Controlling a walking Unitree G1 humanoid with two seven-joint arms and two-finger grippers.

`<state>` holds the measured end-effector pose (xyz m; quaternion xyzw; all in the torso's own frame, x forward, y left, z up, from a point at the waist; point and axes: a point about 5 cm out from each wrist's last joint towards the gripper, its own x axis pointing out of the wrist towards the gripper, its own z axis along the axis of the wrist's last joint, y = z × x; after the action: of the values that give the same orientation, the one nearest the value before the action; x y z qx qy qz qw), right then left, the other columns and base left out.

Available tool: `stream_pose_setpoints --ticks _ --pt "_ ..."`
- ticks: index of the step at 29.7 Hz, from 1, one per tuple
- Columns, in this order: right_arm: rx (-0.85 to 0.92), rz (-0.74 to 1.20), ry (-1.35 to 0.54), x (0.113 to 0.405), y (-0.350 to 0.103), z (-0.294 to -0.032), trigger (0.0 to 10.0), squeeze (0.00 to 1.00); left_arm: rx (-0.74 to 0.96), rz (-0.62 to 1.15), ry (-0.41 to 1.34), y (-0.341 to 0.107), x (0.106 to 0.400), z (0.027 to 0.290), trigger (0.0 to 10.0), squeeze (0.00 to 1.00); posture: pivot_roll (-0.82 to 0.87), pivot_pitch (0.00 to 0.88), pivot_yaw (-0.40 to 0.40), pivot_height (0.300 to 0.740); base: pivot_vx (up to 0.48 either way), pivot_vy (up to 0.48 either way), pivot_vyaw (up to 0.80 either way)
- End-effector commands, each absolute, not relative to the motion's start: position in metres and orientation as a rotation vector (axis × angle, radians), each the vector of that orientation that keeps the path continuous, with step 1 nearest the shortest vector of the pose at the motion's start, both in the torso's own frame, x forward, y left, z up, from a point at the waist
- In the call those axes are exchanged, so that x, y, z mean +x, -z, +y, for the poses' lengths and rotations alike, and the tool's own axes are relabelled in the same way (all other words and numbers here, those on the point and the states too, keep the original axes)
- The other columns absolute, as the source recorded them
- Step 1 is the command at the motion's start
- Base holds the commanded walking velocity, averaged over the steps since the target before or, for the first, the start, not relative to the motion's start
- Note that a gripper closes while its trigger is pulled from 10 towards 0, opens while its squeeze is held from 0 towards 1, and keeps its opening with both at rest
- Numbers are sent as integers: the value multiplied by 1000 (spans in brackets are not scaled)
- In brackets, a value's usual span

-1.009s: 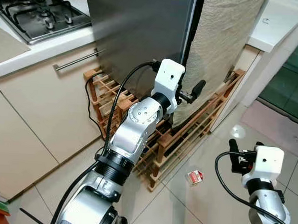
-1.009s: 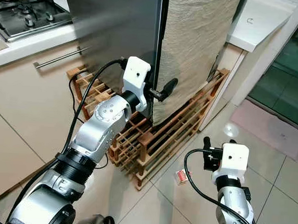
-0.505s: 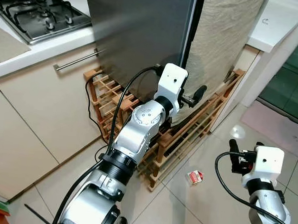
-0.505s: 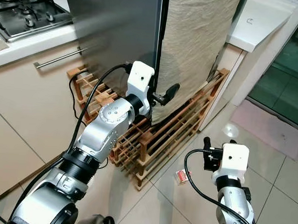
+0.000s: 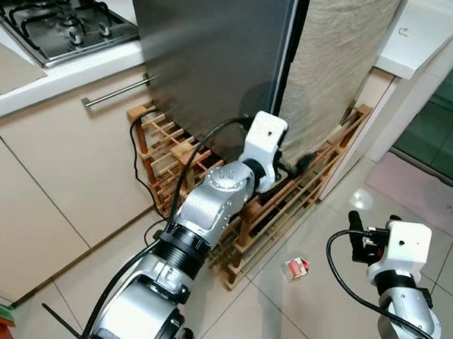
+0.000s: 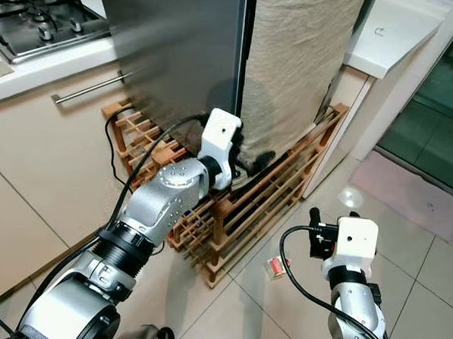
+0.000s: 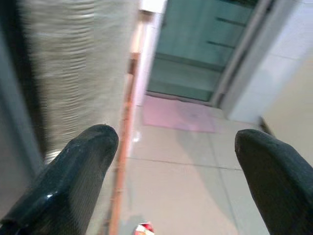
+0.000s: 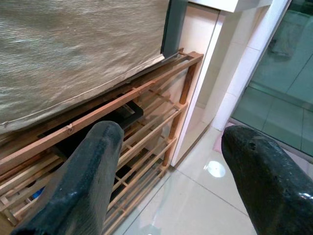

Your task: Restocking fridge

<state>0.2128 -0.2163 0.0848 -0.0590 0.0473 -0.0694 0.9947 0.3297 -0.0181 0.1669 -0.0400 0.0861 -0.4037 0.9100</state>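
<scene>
Kitchen corner seen from the robot's head. Tall dark grey metal fridge (image 5: 210, 55) stands beside a cream cabinet with a steel bar handle (image 5: 115, 90) and a white counter carrying a black gas hob (image 5: 59, 20). A beige woven cloth (image 5: 338, 61) hangs over the fridge's right-hand side, reaching down to a low wooden slatted rack (image 5: 285, 210) that runs along the fridge's base on the pale tiled floor (image 5: 310, 310).

Left gripper (image 7: 176, 171), on the silver left arm (image 5: 209, 214), is held low at the seam between the grey fridge face and the cloth, just above the rack; its white wrist housing (image 5: 263, 145) lies close against the fridge. In the left wrist view its two black fingers (image 7: 73, 181) stand wide apart with nothing between them, the cloth to one side and a pink mat (image 7: 181, 115) on the floor beyond.

Right gripper (image 8: 166, 181) hangs low to the right, well apart from the fridge, above the tiles; its fingers (image 8: 83, 181) are likewise spread wide and empty, facing the rack and the cloth's lower edge.

A small red and white packet (image 5: 296, 267) lies on the floor near the rack's front corner, between the two arms.
</scene>
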Motion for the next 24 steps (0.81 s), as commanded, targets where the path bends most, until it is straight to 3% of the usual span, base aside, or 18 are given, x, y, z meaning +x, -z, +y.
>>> stream_pose_setpoints --ticks 1,4,8,14,17,19,24 --pt "-121 97 145 213 -85 -217 10000 0 -214 64 1077 -212 297 -84 10000 0 -20 63 27 740 0 0 0" --pt "-121 95 146 213 -85 -217 10000 0 -253 9 1138 -223 293 -82 10000 0 -21 64 27 740 0 0 0" --pt "-122 94 148 213 -85 -217 10000 0 -156 -77 1121 -228 296 -74 10000 0 -20 67 27 740 0 0 0" --pt "-120 93 152 214 -85 -217 10000 0 -23 -127 993 -216 303 -47 10000 0 -15 64 28 740 0 0 0" --pt "-119 93 153 214 -84 -218 10000 0 -21 -123 926 -212 307 -38 10000 0 -12 62 28 740 0 0 0" --pt "-117 91 154 216 -84 -217 10000 0 -22 -107 750 -203 322 -16 10000 0 -7 59 30 740 0 0 0" --pt "-117 91 150 217 -84 -217 10000 0 -30 -92 654 -201 332 -4 10000 0 1 54 22 740 0 0 0"
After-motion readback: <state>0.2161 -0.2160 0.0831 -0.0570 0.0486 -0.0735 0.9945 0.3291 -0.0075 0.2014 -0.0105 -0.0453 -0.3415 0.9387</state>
